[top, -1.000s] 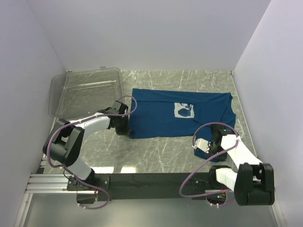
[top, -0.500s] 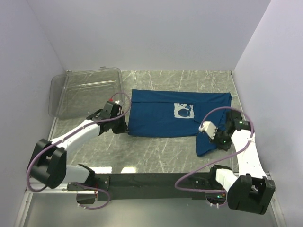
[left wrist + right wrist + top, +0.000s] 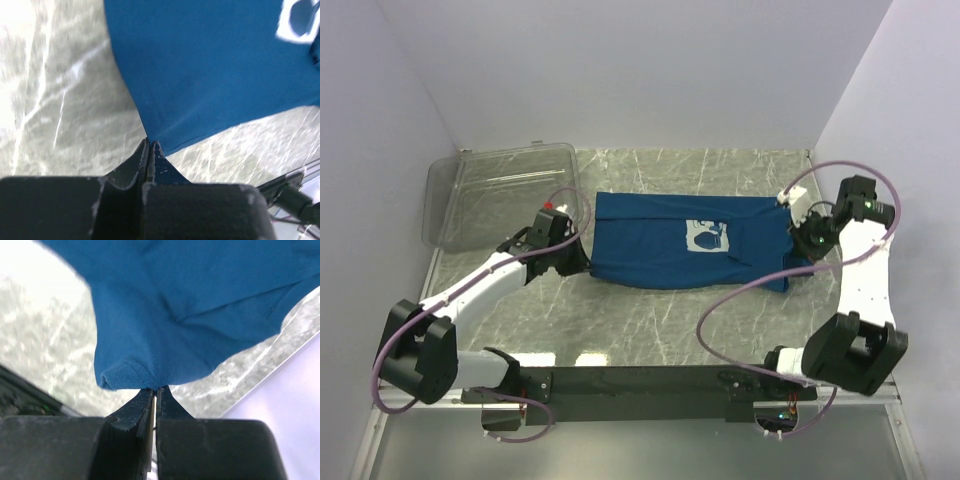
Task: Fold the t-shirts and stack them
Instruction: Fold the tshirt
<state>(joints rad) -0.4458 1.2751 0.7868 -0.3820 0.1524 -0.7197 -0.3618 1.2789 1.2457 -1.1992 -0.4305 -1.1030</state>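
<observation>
A dark blue t-shirt (image 3: 660, 245) with a pale mouse print (image 3: 707, 236) lies across the middle of the marble table. My left gripper (image 3: 582, 262) is shut on the shirt's near left corner; in the left wrist view (image 3: 150, 142) the cloth (image 3: 200, 75) stretches away from the pinched fingertips. My right gripper (image 3: 802, 240) is shut on the shirt's right edge and holds it lifted, so the cloth hangs in a fold down to the table. In the right wrist view (image 3: 156, 389) a rolled hem (image 3: 125, 375) sits right at the fingertips.
A clear plastic bin (image 3: 500, 192) stands at the back left, just behind my left arm. White walls close in the table on the left, back and right; my right arm is near the right wall (image 3: 910, 150). Purple cables loop from both arms.
My right gripper has risen and swung from the near right toward the back right, carrying the shirt's right part with it. My left gripper has risen nearly straight up, still holding its corner.
</observation>
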